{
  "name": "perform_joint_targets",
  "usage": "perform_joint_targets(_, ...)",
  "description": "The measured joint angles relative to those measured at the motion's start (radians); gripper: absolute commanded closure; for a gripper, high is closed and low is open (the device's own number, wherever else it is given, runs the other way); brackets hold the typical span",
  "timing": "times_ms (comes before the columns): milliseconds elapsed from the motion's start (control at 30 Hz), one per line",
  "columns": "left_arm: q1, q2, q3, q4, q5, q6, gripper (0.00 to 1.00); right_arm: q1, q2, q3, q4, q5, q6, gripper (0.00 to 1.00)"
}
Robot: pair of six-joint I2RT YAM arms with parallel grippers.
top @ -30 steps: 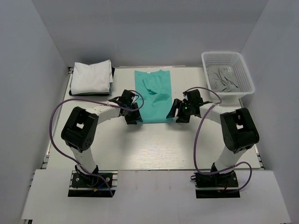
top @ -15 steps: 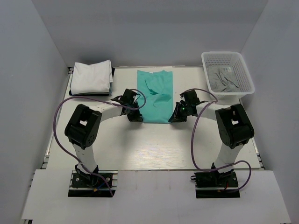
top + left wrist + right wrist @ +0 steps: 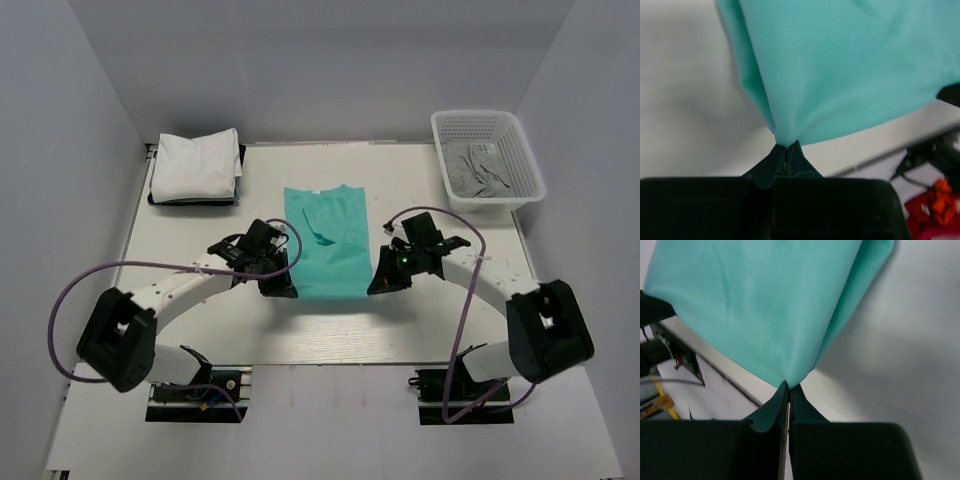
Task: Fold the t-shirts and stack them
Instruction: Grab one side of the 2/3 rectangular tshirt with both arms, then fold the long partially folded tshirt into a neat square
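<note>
Above the desk, top external view: the teal t-shirt [image 3: 328,245] lies mid-desk [image 3: 330,335] as a narrow lengthwise strip, collar at the far end, hem toward you.
Left end effector [image 3: 283,288]: at the shirt's near left corner, clamped on the cloth.
Right end effector [image 3: 378,287]: at the near right corner, likewise clamped, so the two sit level with each other at either end of the hem.
Stack: folded white t-shirts [image 3: 195,167] rest at the far left corner, well apart from the teal one.
Basket [image 3: 475,114]: far right, holding crumpled pale cloth [image 3: 480,170], probably shirts waiting their turn.
Left wrist view: the jaws are shut tight, pinching a gathered point of teal t-shirt [image 3: 840,65] at the left end effector [image 3: 786,150]; cloth fans away from the pinch, with bare desk [image 3: 685,110] beside it.
Right wrist view: same picture mirrored, with the right end effector [image 3: 789,390] closed on a corner of teal t-shirt [image 3: 765,305] and the fabric rising off the desk [image 3: 900,340] near the pinch.
Step in hand: I judge you are at the crosswise fold, with the side folds done and the hem corners held.
Next move: lift both corners together and carry them toward the collar at an even pace. Keep the hem taut between the arms, or one side will lag and skew the fold.
</note>
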Motion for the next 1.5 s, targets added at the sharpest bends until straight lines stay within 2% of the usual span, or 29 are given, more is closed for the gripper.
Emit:
perform_joint_targets(133,-0.043,-0.129,-0.024,-0.1,0.066,-0.014,1.0,0.021,-0.119,-0.04,-0.137,-0.063,-0.045,1.0)
perform_joint_targets(300,-0.076,-0.279,0.017,-0.214,0.11,-0.017,1.0,0.035,-0.269,-0.024,-0.267,-0.114,-0.077,1.0)
perform_joint_targets(500,-0.084,-0.332,0.129,-0.238,0.103,-0.007,1.0,0.03,-0.288,0.117,-0.347,-0.105,-0.093,1.0)
perform_joint_targets(700,-0.074,-0.269,0.206,-0.243,0.029,0.005,1.0,0.013,-0.209,0.222,-0.364,-0.046,-0.106,1.0)
perform_joint_targets(900,-0.061,-0.151,0.307,-0.25,-0.119,-0.007,1.0,-0.018,-0.1,0.33,-0.348,-0.026,-0.111,1.0)
perform_joint_targets(1200,-0.021,0.005,0.434,-0.24,-0.32,-0.031,1.0,-0.074,0.067,0.429,-0.231,-0.051,-0.077,1.0)
perform_joint_targets(1500,0.072,0.146,0.48,-0.142,-0.359,-0.028,1.0,-0.115,0.23,0.544,-0.148,-0.086,-0.037,1.0)
